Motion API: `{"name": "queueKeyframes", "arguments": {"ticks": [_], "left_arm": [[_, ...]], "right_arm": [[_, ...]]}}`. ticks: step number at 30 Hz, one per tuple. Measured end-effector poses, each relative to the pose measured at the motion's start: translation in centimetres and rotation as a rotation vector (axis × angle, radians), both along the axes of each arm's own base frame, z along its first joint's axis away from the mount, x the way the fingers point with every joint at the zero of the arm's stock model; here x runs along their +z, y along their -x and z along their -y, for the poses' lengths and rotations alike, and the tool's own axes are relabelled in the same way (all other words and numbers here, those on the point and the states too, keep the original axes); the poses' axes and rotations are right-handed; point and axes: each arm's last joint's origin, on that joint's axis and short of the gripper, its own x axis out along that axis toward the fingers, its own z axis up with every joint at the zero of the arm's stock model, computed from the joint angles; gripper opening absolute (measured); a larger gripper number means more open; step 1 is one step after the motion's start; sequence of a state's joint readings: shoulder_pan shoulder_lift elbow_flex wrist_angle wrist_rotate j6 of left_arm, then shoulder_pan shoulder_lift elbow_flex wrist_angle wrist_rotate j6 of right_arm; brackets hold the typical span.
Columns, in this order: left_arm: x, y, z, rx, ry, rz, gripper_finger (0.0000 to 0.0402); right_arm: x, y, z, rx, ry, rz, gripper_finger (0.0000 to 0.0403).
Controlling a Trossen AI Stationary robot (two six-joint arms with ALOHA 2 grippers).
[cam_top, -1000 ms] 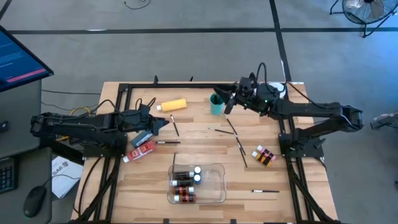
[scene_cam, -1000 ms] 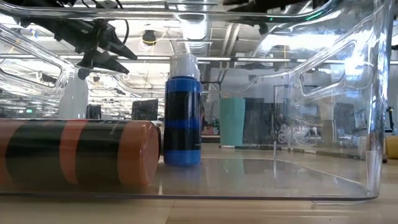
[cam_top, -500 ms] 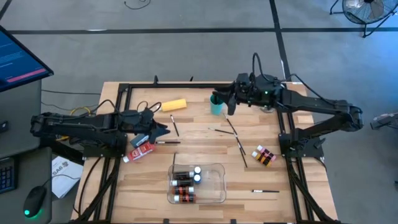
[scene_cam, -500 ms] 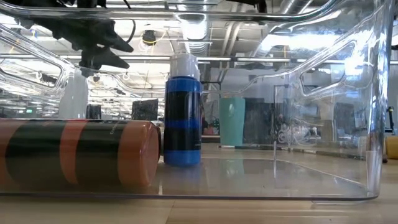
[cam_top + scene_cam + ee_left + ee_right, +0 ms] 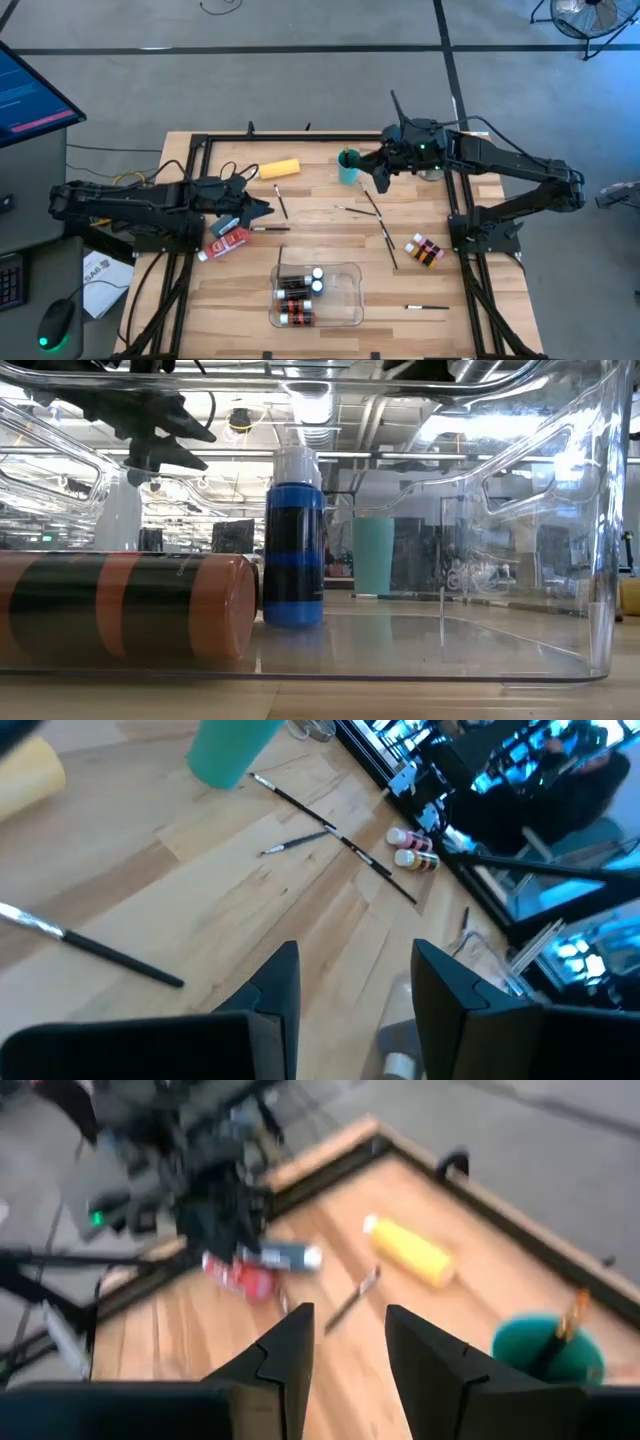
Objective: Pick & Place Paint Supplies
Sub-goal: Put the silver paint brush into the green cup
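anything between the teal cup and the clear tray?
High view: three thin dark paint brushes lie on bare wood between the teal cup and clear plastic tray.

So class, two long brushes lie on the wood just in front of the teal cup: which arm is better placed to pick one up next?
The right. Its gripper hangs open beside the teal cup, high above the table. The left gripper waits across the table near the red tube, with a shorter brush nearer to it.

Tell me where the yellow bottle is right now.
In the high view the yellow bottle lies on its side at the table's far edge, between the left pincer and the teal cup.
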State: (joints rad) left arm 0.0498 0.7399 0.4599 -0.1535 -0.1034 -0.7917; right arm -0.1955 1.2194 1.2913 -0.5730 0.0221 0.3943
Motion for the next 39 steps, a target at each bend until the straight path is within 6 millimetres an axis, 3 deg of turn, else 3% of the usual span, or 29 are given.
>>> {"name": "queueKeyframes", "arguments": {"ticks": [10, 18, 24, 30, 39], "left_arm": [[0.2, -0.6, 0.1, 0.085, 0.077, 0.057, 0.0099], [-0.8, -2.7, 0.9, 0.139, 0.048, 0.059, 0.0099], [-2.3, -4.3, 1.0, 0.135, 0.049, 0.018, 0.0099], [-3.1, -5.1, 1.1, 0.121, 0.055, -0.011, 0.0099], [-3.2, -5.1, 1.1, 0.077, 0.039, -0.023, 0.0099]], "right_arm": [[-2.7, 1.5, -0.8, 0.127, -0.007, -0.285, 0.0120], [-6.0, 2.1, 0.5, 0.074, -0.057, -0.385, 0.0120], [-8.8, 2.5, 2.3, -0.037, -0.129, -0.412, 0.0120], [-11.8, 3.0, 5.4, -0.172, -0.223, -0.374, 0.0120], [-17.0, 1.0, 8.9, -0.149, -0.260, -0.486, 0.0120]]}}
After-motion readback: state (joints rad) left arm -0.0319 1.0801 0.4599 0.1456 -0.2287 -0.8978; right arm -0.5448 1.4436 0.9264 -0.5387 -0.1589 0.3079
